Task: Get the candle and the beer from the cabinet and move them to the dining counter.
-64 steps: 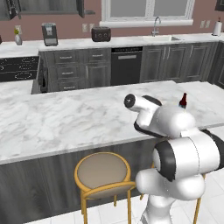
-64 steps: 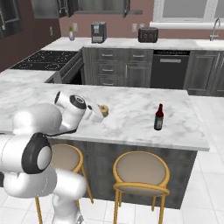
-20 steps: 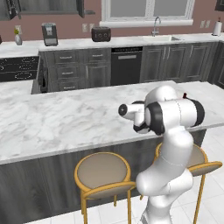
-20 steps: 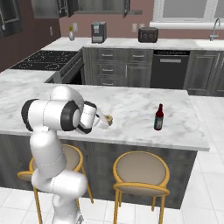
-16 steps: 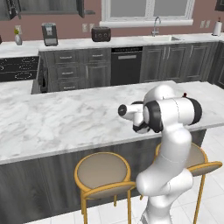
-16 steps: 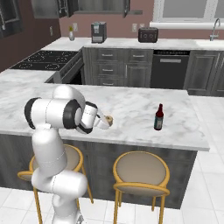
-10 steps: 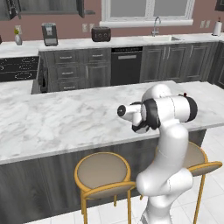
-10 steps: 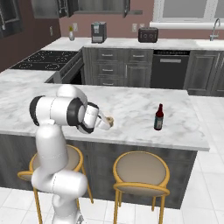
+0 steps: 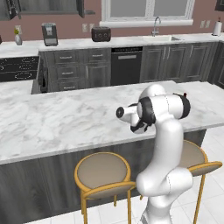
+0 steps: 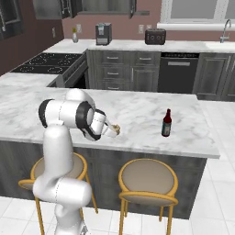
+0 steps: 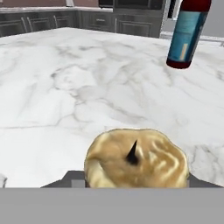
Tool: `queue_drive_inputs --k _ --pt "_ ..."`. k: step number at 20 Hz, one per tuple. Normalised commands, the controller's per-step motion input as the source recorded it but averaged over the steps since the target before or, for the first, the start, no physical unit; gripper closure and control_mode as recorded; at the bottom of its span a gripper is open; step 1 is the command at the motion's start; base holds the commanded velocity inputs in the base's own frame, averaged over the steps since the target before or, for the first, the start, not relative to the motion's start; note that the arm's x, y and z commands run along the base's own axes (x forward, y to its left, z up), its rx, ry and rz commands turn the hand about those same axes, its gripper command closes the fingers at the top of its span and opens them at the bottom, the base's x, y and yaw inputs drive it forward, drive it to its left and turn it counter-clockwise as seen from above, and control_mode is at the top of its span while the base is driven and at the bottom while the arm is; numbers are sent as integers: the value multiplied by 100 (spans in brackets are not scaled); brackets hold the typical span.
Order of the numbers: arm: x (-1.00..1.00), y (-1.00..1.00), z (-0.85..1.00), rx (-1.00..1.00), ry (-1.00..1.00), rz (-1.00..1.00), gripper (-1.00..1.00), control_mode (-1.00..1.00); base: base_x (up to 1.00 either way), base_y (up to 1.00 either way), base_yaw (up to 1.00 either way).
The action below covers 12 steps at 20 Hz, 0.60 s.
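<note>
Hand [image 10: 114, 130] apparently holding candle [image 11: 136, 162] low over dining counter [image 10: 137, 114]; beer [image 10: 166, 123] upright, well apart.

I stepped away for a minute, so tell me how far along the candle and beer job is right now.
Done: the beer already stands upright on the dining counter.
In hand: the candle sits in the gripper, low over the counter's near edge, left of the beer in the right base view; whether it touches the marble I cannot tell.
Left: set the candle down, release it and back away.
</note>
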Motion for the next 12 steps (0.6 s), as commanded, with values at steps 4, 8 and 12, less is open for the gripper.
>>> queue_drive_inputs --k 4,8,12 --pt "11 0 -41 0 0 0 100 -100 0 0 0" --pt "8 0 -45 0 0 0 -100 -100 0 0 0" --pt "9 0 -38 0 0 0 -100 -100 0 0 0"
